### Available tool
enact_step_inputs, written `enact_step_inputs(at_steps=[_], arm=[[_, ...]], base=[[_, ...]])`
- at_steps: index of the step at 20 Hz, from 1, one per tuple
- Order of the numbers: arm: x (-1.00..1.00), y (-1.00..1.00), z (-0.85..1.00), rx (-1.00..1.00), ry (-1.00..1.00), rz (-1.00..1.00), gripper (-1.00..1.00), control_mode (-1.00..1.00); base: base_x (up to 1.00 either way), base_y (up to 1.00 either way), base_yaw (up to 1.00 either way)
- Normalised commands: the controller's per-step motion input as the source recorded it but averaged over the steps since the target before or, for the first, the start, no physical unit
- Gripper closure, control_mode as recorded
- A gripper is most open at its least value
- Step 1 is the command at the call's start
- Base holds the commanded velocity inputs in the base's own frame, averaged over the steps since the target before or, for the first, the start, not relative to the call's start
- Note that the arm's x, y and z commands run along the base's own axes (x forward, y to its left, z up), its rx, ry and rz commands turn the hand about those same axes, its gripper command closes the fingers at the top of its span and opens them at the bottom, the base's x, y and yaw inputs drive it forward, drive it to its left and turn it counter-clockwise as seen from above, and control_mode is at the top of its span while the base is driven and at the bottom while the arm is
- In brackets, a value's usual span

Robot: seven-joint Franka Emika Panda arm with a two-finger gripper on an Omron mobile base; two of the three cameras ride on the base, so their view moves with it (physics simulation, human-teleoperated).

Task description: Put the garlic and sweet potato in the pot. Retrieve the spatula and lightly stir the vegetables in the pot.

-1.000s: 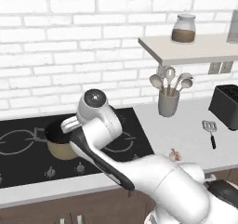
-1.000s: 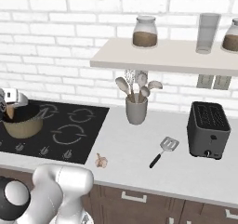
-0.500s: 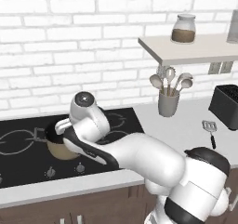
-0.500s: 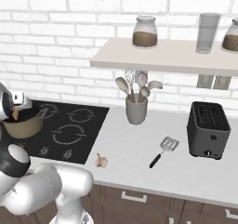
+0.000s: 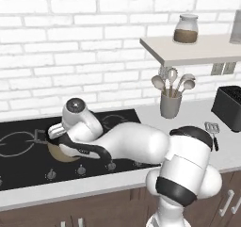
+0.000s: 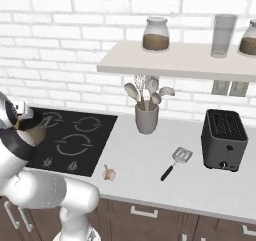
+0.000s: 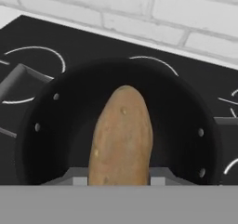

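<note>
My gripper (image 7: 118, 177) is shut on the sweet potato (image 7: 122, 135), a long brownish lump held upright between the two fingertips (image 7: 76, 175). It hangs right over the dark inside of the pot (image 7: 190, 125). The tan pot (image 5: 59, 153) stands on the black cooktop, mostly hidden behind my arm, and its side shows in the right base view (image 6: 32, 135). The garlic (image 6: 108, 173) lies on the counter by the cooktop's front right corner. The spatula (image 6: 176, 162) rests on the counter left of the toaster, also seen in the left base view (image 5: 212, 130).
The black cooktop (image 6: 75, 140) has knobs along its front edge. A grey utensil cup (image 6: 146, 119) with pale spoons stands behind the garlic. A dark toaster (image 6: 224, 139) sits at the right. A shelf (image 6: 170, 61) with jars hangs above the counter.
The arm has swung left and lowered over the pot, carrying the sweet potato. The grip has stayed the same.
</note>
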Motion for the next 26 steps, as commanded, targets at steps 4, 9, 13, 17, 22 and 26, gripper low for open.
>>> enact_step_inputs(at_steps=[4, 9, 13, 17, 22, 26], arm=[[0.24, 0.09, -0.16, 0.00, 0.00, -0.01, 1.00, -1.00], [0.22, 0.00, -0.14, 0.00, 0.00, -0.03, -1.00, -1.00], [0.09, 0.00, -0.14, 0.00, 0.00, -0.03, -1.00, -1.00], [0.00, 0.00, 0.02, 0.00, 0.00, -0.03, -1.00, -1.00], [-0.44, -0.10, 0.75, 0.04, -0.03, -0.05, -1.00, -1.00], [-0.91, -0.59, 1.00, 0.17, -0.02, -0.05, -1.00, -1.00]], base=[[0.00, 0.00, 0.00], [0.00, 0.00, 0.00], [0.00, 0.00, 0.00], [0.00, 0.00, 0.00], [0.00, 0.00, 0.00], [0.00, 0.00, 0.00]])
